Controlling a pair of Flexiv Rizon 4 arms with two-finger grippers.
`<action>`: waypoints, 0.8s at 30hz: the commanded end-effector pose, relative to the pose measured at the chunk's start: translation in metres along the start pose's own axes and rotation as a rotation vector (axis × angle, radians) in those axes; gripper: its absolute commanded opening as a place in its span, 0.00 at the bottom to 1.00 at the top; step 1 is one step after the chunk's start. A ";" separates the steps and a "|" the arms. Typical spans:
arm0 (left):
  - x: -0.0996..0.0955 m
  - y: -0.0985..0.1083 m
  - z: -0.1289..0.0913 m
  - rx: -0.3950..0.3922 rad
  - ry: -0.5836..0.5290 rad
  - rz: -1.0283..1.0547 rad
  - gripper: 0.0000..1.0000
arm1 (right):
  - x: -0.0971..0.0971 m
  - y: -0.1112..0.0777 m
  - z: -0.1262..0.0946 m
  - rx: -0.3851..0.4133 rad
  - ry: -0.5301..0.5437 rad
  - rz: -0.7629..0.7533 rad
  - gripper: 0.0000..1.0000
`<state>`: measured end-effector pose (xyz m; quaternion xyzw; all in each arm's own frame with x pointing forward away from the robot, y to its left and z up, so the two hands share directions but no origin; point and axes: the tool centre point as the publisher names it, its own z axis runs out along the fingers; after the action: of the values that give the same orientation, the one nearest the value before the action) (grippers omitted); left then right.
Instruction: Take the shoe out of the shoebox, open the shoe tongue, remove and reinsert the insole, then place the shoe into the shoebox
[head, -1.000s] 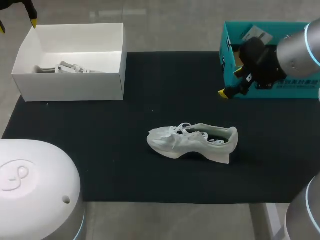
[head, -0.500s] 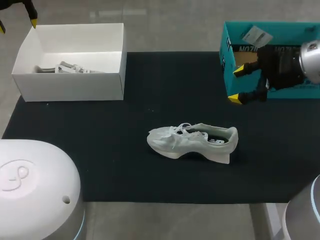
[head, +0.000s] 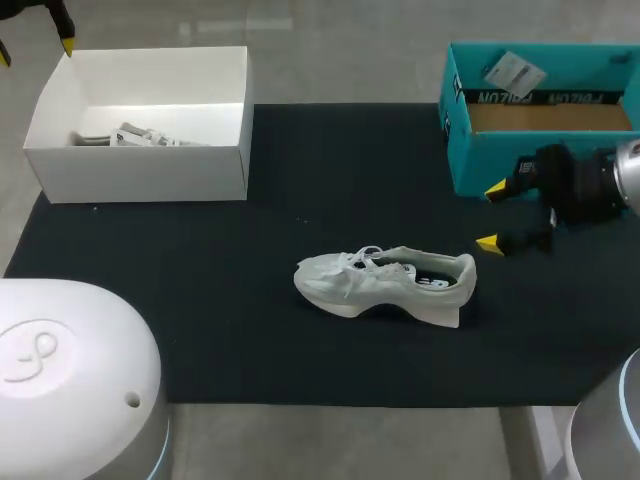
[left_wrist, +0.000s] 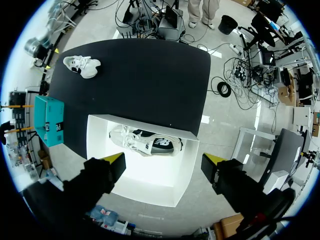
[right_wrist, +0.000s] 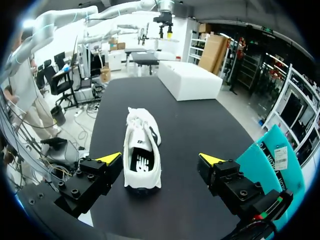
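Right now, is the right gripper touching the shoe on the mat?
Apart. The head view shows bare mat between the open right gripper and the shoe.

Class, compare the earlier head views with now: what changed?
The right gripper, open and empty, came away from the teal box front toward the shoe heel. The shoe, white shoebox and left gripper stayed put.
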<state>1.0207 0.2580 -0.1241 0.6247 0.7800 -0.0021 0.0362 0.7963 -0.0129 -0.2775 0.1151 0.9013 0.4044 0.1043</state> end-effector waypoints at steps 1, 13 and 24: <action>0.000 0.000 0.000 -0.001 0.002 0.000 1.00 | 0.021 -0.025 0.001 -0.028 -0.032 -0.012 1.00; 0.000 0.000 0.000 -0.001 0.002 0.000 1.00 | 0.040 -0.072 0.046 -0.052 0.018 0.018 1.00; 0.000 0.000 0.000 -0.001 0.002 0.000 1.00 | 0.031 -0.091 0.075 -0.060 0.052 0.031 1.00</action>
<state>1.0207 0.2580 -0.1240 0.6247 0.7800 -0.0020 0.0362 0.7642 -0.0144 -0.3889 0.1168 0.8892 0.4345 0.0823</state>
